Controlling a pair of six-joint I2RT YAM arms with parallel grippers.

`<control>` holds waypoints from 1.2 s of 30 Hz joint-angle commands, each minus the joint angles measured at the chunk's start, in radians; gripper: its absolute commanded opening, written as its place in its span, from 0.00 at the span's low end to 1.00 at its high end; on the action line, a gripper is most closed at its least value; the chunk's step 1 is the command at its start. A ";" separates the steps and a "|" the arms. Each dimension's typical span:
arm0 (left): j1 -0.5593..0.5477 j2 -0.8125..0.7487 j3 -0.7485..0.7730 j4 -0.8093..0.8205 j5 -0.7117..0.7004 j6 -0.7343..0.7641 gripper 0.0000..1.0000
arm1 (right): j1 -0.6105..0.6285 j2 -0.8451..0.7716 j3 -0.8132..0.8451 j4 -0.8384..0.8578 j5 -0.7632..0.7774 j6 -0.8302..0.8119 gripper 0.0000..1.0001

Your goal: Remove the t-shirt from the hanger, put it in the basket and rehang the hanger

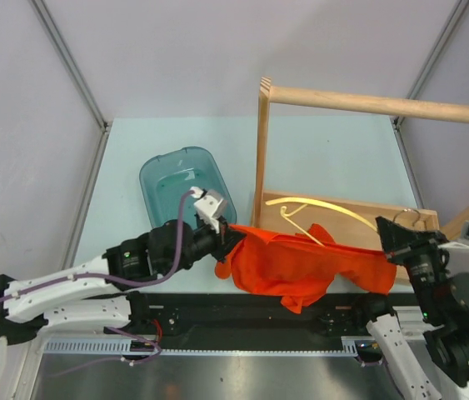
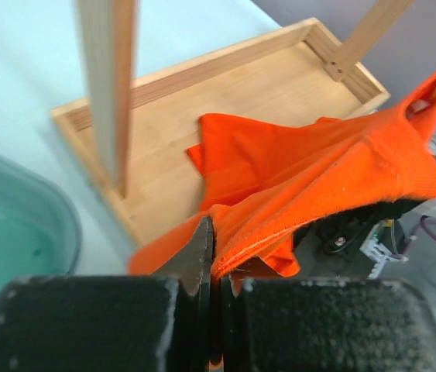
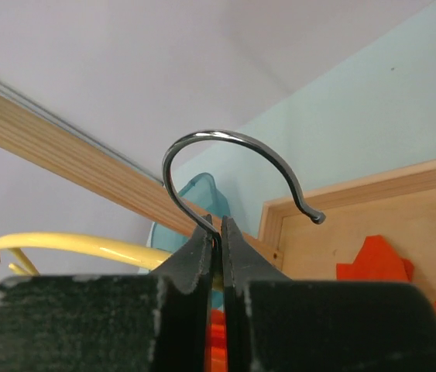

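The job is partly done, judging by how things lie. The left fingers (image 2: 198, 254) are clamped on a folded hem of the t-shirt (image 1: 301, 262), with cloth bunched right at the tips. The right fingers (image 3: 194, 260) are closed tight on the shank of the metal hook (image 3: 225, 134) of the hanger (image 1: 326, 205). The garment is drawn out between the two, a taut band running along the near edge of the rack tray (image 2: 225, 93). Its left end sits past the tray's near-left corner, on the side toward the teal tub (image 1: 155, 171).

Above the tray, one long yellow arm of the hanger shows bare, so at least that shoulder looks slipped off. At the tray's right end the fabric rises to a pale stick, probably the other arm. Whether the cloth is caught on it cannot be told. What seems left is to free that last end and draw shirt and hanger apart.

The shirt is plain orange-red, soft and rumpled. A loose flap droops over the tray floor and another lump sags off the tray's near side toward the bench (image 1: 317, 150) edge. The hanger is thin and curved, tilted over the tray.
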 commanded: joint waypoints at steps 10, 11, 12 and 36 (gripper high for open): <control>0.082 0.303 0.113 0.168 0.254 -0.138 0.00 | -0.136 0.124 -0.041 0.606 -0.503 0.429 0.00; 0.093 0.303 0.101 0.176 0.273 -0.162 0.00 | -0.133 0.131 -0.047 0.637 -0.502 0.451 0.00; 0.121 0.303 0.082 0.182 0.312 -0.174 0.00 | -0.122 0.137 -0.064 0.666 -0.499 0.481 0.00; 0.302 0.176 0.082 -0.019 0.405 -0.018 0.00 | -0.133 0.099 0.160 0.028 -0.233 0.053 0.00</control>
